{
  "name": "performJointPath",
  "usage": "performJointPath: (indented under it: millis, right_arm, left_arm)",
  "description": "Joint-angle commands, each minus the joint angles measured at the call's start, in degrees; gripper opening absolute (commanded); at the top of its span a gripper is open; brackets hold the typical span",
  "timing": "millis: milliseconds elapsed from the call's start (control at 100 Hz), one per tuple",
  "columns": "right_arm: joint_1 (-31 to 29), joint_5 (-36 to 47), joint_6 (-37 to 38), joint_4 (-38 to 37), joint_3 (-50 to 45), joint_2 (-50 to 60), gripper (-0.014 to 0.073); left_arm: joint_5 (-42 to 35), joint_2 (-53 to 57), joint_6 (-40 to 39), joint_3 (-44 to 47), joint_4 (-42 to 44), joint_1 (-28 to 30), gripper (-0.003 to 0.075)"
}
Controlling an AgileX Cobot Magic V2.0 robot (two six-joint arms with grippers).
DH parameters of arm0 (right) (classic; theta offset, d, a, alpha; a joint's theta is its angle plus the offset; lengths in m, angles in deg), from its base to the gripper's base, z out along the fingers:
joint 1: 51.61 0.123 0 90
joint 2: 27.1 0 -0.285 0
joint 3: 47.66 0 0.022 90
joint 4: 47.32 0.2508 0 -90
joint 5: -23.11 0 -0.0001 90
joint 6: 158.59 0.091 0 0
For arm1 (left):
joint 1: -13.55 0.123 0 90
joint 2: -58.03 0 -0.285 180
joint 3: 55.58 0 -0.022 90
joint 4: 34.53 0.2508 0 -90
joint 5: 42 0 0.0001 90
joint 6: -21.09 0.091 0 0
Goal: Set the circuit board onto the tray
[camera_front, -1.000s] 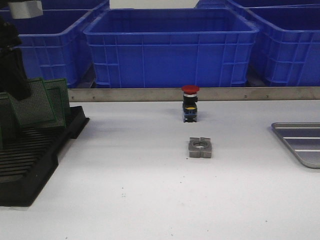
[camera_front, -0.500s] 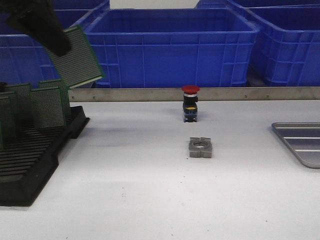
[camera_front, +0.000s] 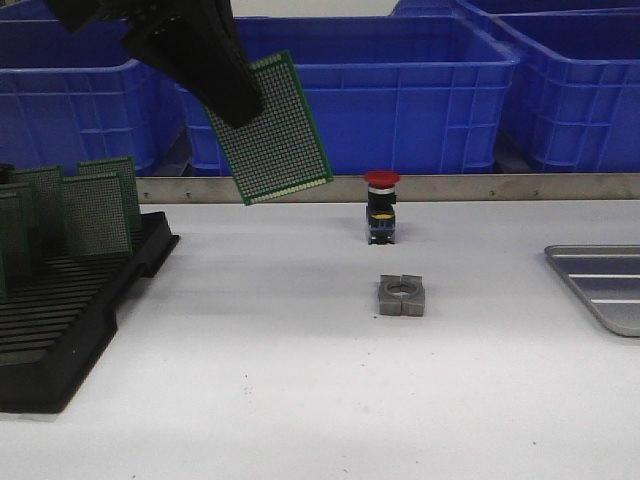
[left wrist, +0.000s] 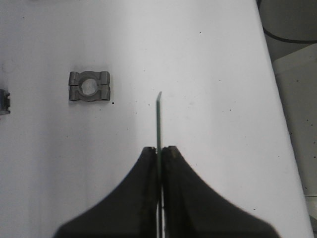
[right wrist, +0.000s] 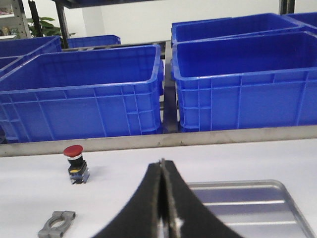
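Note:
A green perforated circuit board (camera_front: pixel 275 130) hangs tilted in the air above the table's left-middle, and my left gripper (camera_front: pixel 238 105) is shut on its upper edge. In the left wrist view the board (left wrist: pixel 159 116) shows edge-on, clamped between the two black fingers of that gripper (left wrist: pixel 159 148). The silver ribbed tray (camera_front: pixel 600 285) lies at the table's right edge, far from the board. My right gripper (right wrist: pixel 162 166) is shut with nothing in it, hovering just before the tray (right wrist: pixel 247 213); the front view does not show it.
A black slotted rack (camera_front: pixel 60 320) at the left holds several upright green boards (camera_front: pixel 95 212). A red-capped push button (camera_front: pixel 381 205) and a grey metal clamp block (camera_front: pixel 401 296) stand mid-table. Big blue bins (camera_front: pixel 340 90) line the back behind a metal rail (camera_front: pixel 450 188).
My left gripper has lifted one board out of the rack and carried it up and to the right. The other boards stay in the rack.

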Motion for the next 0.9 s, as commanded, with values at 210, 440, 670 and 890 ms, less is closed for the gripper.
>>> performJointPath:
  millis: [210,440,670,890]
  right_arm:
    - [-0.10,-20.65,-0.14,1.79,21.16,-16.42,-0.0068]
    - [-0.10,-23.35,-0.14,1.84,24.83,-22.71,-0.0062]
    - [-0.10,-24.59,-0.14,1.84,24.83,-22.94,0.0253]
    - [-0.10,-23.33,-0.26,4.06,24.83,-22.98,0.0477]
  left_arm:
    - [2.74,3.00,-0.67,-1.86,-3.21,-0.45,-0.0018]
    - [2.74,3.00,-0.67,-1.86,-3.21,-0.45,-0.0018]
    - [2.74,3.00,-0.67,-1.86,-3.21,-0.45,-0.0018]
    - [2.74,3.00,-0.67,-1.86,-3.26,-0.45,-0.0018]
